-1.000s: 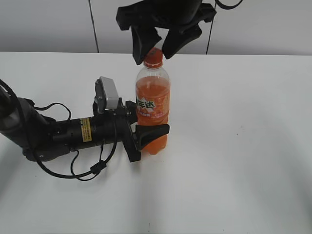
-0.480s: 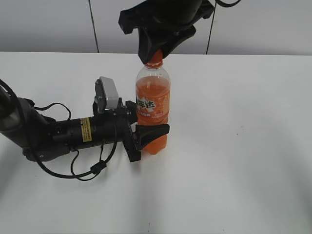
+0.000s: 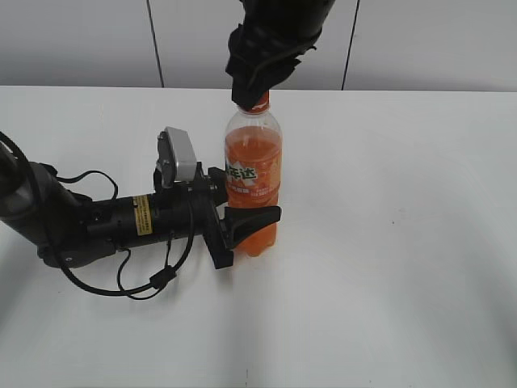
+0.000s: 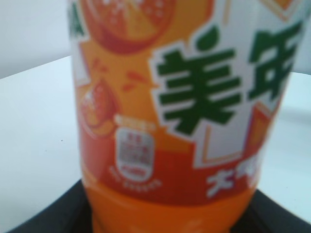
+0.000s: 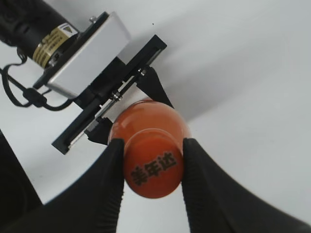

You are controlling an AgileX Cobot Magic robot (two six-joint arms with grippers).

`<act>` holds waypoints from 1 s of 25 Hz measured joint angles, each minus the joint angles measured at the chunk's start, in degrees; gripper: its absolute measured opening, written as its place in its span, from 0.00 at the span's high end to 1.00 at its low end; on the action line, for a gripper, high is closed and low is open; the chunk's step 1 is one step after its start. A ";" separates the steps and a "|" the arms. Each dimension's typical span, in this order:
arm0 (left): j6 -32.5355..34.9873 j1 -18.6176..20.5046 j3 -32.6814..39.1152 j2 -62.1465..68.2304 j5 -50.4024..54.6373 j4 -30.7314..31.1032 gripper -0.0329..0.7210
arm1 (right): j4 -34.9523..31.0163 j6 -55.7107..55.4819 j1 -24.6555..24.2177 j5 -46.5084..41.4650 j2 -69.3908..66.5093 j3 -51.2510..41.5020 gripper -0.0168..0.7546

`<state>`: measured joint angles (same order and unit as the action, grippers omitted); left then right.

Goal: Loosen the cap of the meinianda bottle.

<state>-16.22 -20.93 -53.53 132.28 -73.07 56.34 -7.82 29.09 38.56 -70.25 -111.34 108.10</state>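
The meinianda bottle (image 3: 253, 174) stands upright on the white table, full of orange drink. My left gripper (image 3: 242, 206) lies low along the table and is shut on the bottle's lower body; in the left wrist view the label (image 4: 180, 121) fills the frame, with dark fingers (image 4: 58, 218) at the bottom corners. From above, my right gripper (image 3: 255, 87) is shut on the orange cap (image 3: 258, 103). In the right wrist view both black fingers (image 5: 112, 167) press the sides of the cap (image 5: 153, 167).
The left arm's black body, its cables (image 3: 89, 222) and its silver camera block (image 3: 179, 155) lie on the table left of the bottle. A pale wall (image 3: 420, 40) runs behind the table's far edge.
The right gripper's fingers stood apart astride the cap, then closed onto it. Its wrist has since turned about the cap. The left gripper and the bottle have stayed put.
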 joint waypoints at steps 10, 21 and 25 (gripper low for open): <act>0.13 0.00 0.00 0.00 -0.10 0.28 0.43 | -1.10 35.79 0.00 -0.36 0.05 0.00 0.63; 0.17 0.00 0.00 0.00 -0.10 0.27 0.43 | -1.10 56.59 0.00 -0.59 0.16 0.00 0.63; 0.17 0.00 0.00 0.00 -0.10 0.27 0.43 | -0.99 63.63 0.00 -0.63 0.22 0.00 0.63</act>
<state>-16.05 -20.93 -53.53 132.28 -73.17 56.62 -8.81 92.72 38.56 -70.88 -111.11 108.10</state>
